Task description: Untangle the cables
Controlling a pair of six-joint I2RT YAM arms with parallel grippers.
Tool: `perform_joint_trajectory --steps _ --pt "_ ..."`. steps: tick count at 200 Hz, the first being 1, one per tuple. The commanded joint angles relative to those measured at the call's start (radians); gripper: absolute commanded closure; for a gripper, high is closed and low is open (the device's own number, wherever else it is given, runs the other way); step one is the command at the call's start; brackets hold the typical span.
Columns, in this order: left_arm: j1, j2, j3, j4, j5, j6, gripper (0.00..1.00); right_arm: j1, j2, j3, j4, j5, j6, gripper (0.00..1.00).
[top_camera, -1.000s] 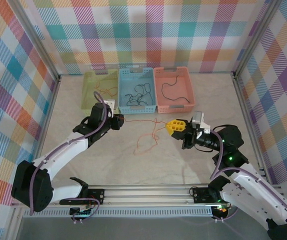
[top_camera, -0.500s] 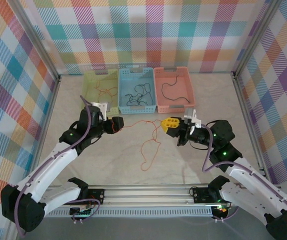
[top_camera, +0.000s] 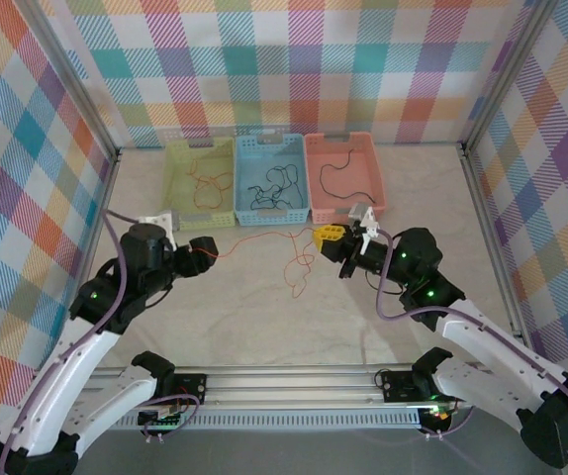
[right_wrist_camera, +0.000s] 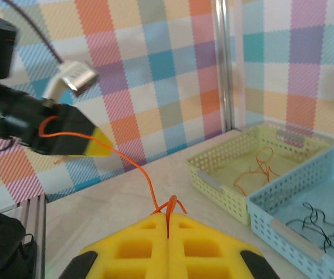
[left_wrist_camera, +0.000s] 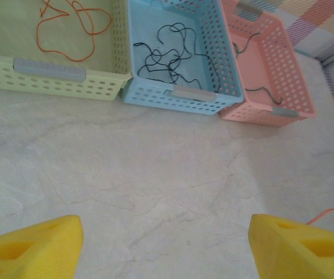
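An orange-red cable (top_camera: 264, 247) stretches across the table between my two grippers, with a slack loop (top_camera: 294, 272) sagging to the tabletop. My right gripper (top_camera: 324, 237) (right_wrist_camera: 168, 218) is shut on one end of it, the strand pinched between the yellow pads. The other end lies over one finger (right_wrist_camera: 68, 136) of my left gripper (top_camera: 203, 254) (left_wrist_camera: 167, 244), which is open with bare table between its pads; a bit of the strand (left_wrist_camera: 330, 212) shows beside its right pad.
Three baskets stand in a row at the back. The green one (top_camera: 180, 188) holds an orange-red cable (left_wrist_camera: 68, 29), the blue one (top_camera: 272, 216) black cables (left_wrist_camera: 167, 55), the pink one (top_camera: 358, 210) a black cable (top_camera: 338, 173). Plaid walls enclose the table.
My left gripper has opened and drawn back to the left and nearer. My right gripper has moved left and farther with the cable, and the slack loop has shifted farther back.
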Motion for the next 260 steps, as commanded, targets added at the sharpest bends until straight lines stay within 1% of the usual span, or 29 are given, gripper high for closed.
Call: perform_joint_trajectory --steps 1,18,32,42,58,65,110,121,142,150,182,192,203,216,233,246,260 --pt "0.009 -0.059 0.019 -0.051 0.083 -0.031 0.27 -0.003 0.008 0.029 -0.004 0.048 0.026 1.0" --pt "0.01 -0.086 0.027 -0.064 0.116 -0.043 0.29 -0.003 0.021 0.033 -0.011 0.062 0.029 1.0" --pt "0.009 -0.106 0.031 -0.083 0.094 -0.047 0.29 -0.003 0.027 0.033 -0.014 0.074 0.028 1.0" --pt "0.01 -0.115 0.039 -0.113 0.039 -0.045 0.29 -0.003 0.029 0.032 -0.014 0.086 0.025 1.0" --pt "0.009 -0.114 0.054 -0.185 -0.156 -0.062 0.29 -0.003 0.033 0.032 -0.024 0.116 0.022 1.0" --pt "0.009 -0.113 0.054 -0.207 -0.209 -0.07 0.28 -0.003 0.036 0.031 -0.025 0.128 0.022 1.0" --pt "0.01 -0.143 0.027 -0.179 -0.302 -0.099 0.25 -0.003 0.056 0.042 -0.051 0.183 0.028 1.0" --pt "0.01 -0.145 0.022 -0.173 -0.303 -0.101 0.25 -0.004 0.059 0.04 -0.054 0.196 0.028 1.0" --pt "0.01 -0.144 0.014 -0.152 -0.248 -0.101 0.24 -0.003 0.064 0.044 -0.067 0.234 0.026 1.0" --pt "0.009 -0.142 0.009 -0.136 -0.206 -0.09 0.24 -0.003 0.065 0.042 -0.071 0.25 0.023 1.0" --pt "0.009 -0.12 -0.003 -0.088 -0.014 -0.044 0.25 -0.004 0.069 0.046 -0.1 0.324 0.009 1.0" --pt "0.01 -0.095 0.001 -0.088 0.046 -0.03 0.25 -0.004 0.07 0.048 -0.112 0.361 0.005 1.0" --pt "0.009 -0.055 0.0 -0.083 0.138 -0.004 0.25 -0.009 0.077 0.051 -0.141 0.417 0.007 1.0" --pt "0.01 -0.003 -0.012 -0.074 0.23 0.01 0.26 -0.043 0.093 0.069 -0.207 0.503 0.05 1.0" --pt "0.009 0.021 -0.05 -0.034 0.322 0.009 0.26 -0.123 0.091 0.046 -0.209 0.485 0.125 1.0" --pt "0.009 0.016 -0.071 -0.017 0.354 0.007 0.26 -0.159 0.088 0.03 -0.212 0.486 0.156 1.0" --pt "0.01 0.008 -0.082 -0.023 0.37 0.013 0.22 -0.182 0.095 0.035 -0.244 0.53 0.168 1.0"
